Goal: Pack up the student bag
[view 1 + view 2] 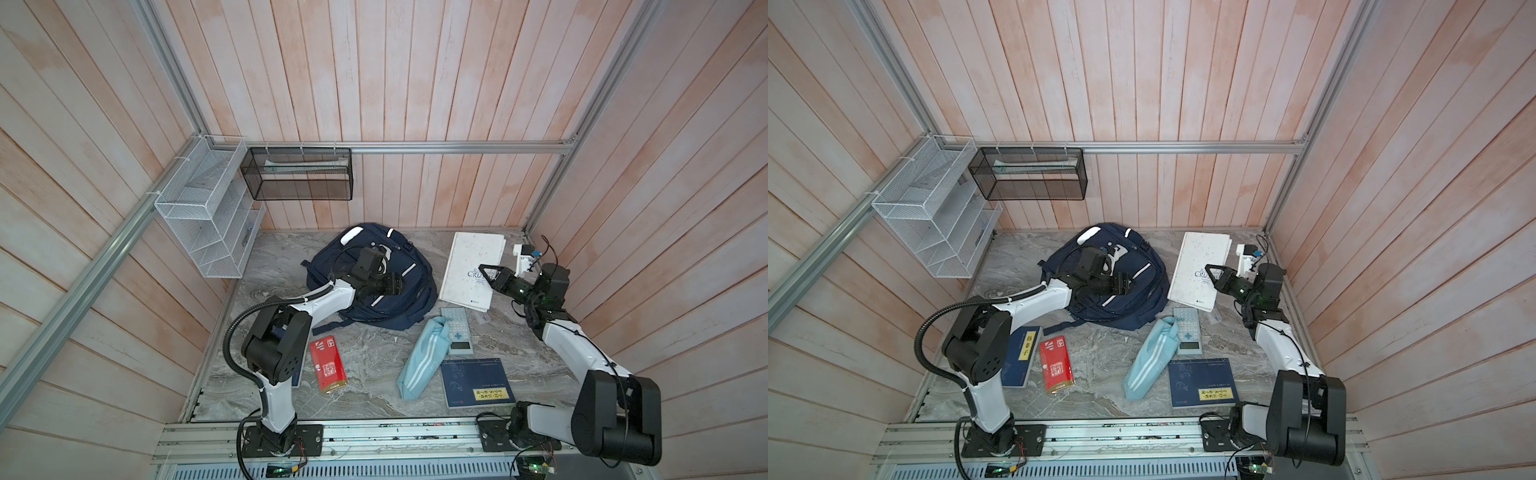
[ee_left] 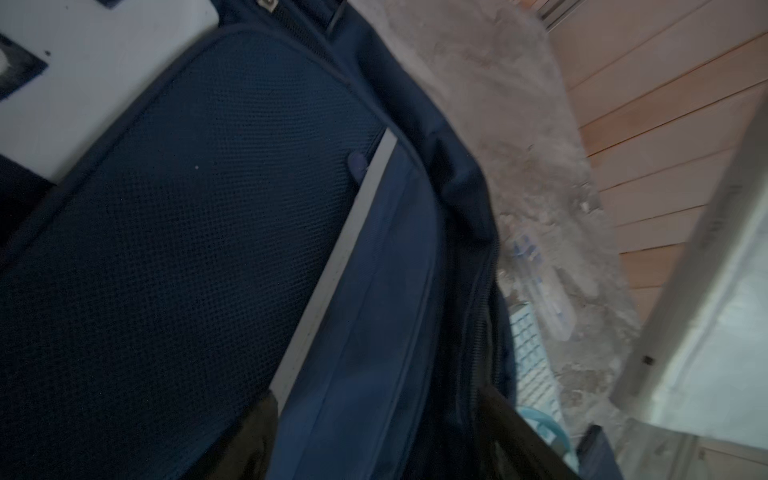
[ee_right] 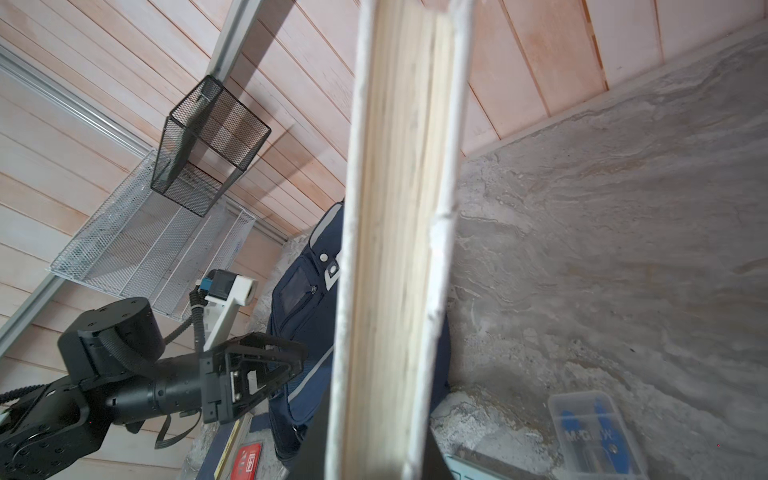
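Fingers of the right gripper (image 1: 486, 272) squeeze the white book (image 1: 469, 257), likely for the student bag (image 1: 395, 316), where the left gripper (image 1: 395, 284) moves, fingers apart.

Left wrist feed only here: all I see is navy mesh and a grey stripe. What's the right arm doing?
Observer: The right gripper is shut on the white book, which lies to the right of the student bag.
Operator: Is my left gripper holding anything?
Observer: No. The left gripper is open and empty, over the bag's front.
Operator: What's lying by my arm's base?
Observer: A red box and a navy book with a yellow label lie side by side there, outside the bag.
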You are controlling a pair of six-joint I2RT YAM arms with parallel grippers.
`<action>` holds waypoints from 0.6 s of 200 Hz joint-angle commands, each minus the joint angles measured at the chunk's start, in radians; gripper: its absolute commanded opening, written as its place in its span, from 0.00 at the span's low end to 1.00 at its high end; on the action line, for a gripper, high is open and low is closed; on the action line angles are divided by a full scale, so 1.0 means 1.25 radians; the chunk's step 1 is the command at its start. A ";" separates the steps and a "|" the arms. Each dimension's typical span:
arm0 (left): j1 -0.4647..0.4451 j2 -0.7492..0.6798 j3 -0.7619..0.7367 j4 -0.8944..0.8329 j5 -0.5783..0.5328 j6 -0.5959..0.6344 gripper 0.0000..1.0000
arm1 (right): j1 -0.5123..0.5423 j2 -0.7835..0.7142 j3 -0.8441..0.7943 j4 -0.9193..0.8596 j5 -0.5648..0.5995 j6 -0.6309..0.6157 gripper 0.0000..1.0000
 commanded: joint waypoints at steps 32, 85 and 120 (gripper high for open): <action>-0.091 0.116 0.158 -0.199 -0.281 0.163 0.81 | 0.001 -0.015 0.003 -0.009 0.002 -0.048 0.00; -0.123 0.226 0.260 -0.274 -0.361 0.178 0.75 | 0.000 -0.004 -0.011 -0.007 -0.003 -0.056 0.00; -0.108 0.186 0.302 -0.269 -0.304 0.187 0.00 | 0.029 0.008 -0.031 0.030 0.002 0.004 0.00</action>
